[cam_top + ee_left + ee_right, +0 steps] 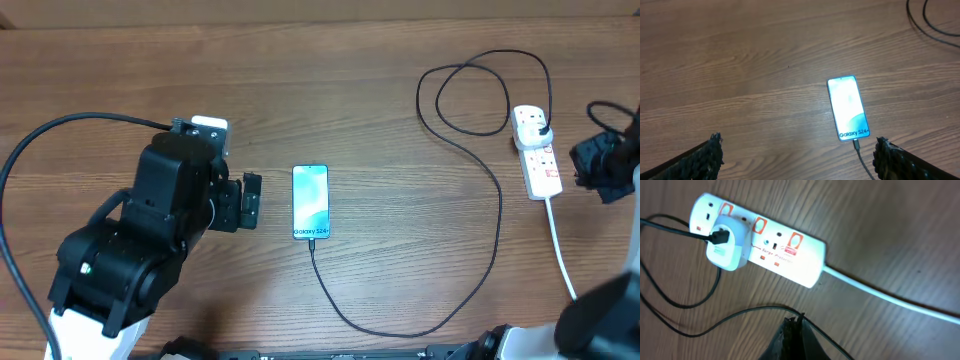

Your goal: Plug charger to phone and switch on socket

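The phone (pixel 310 202) lies screen-up and lit in the middle of the table, also in the left wrist view (pixel 847 107). The charger (pixel 495 200) has its tip in the phone's near end (pixel 856 144). Its black cable loops away to a white adapter (pixel 727 250) plugged into the socket (pixel 770 242), a white strip with red-outlined switches at the right (pixel 537 152). My left gripper (pixel 250 202) is open just left of the phone, with nothing between its fingers (pixel 799 144). My right gripper (pixel 796 319) is shut just right of the socket (pixel 585 165). A thin dark cable crosses the table well below its tips.
The socket's thick white cord (pixel 560 250) runs toward the front right edge (pixel 890 297). The charger cable forms a loop at the back (pixel 480 90) and sweeps round to the front of the table.
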You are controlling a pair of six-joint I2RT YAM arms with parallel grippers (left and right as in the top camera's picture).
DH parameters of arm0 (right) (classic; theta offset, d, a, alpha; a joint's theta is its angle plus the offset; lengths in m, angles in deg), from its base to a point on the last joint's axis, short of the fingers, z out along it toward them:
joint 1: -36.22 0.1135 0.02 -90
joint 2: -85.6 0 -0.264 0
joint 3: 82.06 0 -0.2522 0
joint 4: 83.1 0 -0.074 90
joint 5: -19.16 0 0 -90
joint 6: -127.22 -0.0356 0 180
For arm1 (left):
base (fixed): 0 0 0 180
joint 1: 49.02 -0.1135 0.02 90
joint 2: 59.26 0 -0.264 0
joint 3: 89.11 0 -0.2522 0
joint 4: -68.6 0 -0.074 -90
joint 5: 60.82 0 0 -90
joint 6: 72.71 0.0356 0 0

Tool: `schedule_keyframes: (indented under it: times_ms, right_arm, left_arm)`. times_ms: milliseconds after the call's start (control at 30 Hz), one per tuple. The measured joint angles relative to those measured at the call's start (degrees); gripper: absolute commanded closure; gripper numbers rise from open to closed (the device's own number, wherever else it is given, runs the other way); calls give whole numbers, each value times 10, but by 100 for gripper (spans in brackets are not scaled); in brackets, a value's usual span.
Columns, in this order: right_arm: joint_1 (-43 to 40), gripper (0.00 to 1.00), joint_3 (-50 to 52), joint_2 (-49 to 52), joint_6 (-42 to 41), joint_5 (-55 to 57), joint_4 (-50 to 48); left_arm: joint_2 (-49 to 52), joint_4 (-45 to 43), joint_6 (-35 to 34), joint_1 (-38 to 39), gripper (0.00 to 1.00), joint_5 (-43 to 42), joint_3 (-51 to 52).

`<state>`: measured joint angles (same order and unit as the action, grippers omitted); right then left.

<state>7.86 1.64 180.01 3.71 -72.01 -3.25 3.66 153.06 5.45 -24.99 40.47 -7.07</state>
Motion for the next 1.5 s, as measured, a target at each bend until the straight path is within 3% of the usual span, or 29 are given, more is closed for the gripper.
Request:
schedule_keyframes:
  times_ms: [267, 700, 1267, 1500]
  right_arm:
    - [0, 96, -64, 136, 26, -32, -19]
    - [0, 96, -72, 184, 42, -35, -97]
    - [0, 96, -73, 220, 47, -35, -130]
    - [0, 96, -73, 229, 46, -36, -136]
  left_arm:
    - [2, 0, 0, 0, 0, 1, 0]
    - [2, 0, 0, 0, 0, 1, 0]
    - [-59, 0, 0, -1, 0, 1, 1]
    - [-60, 0, 0, -52, 0, 1, 1]
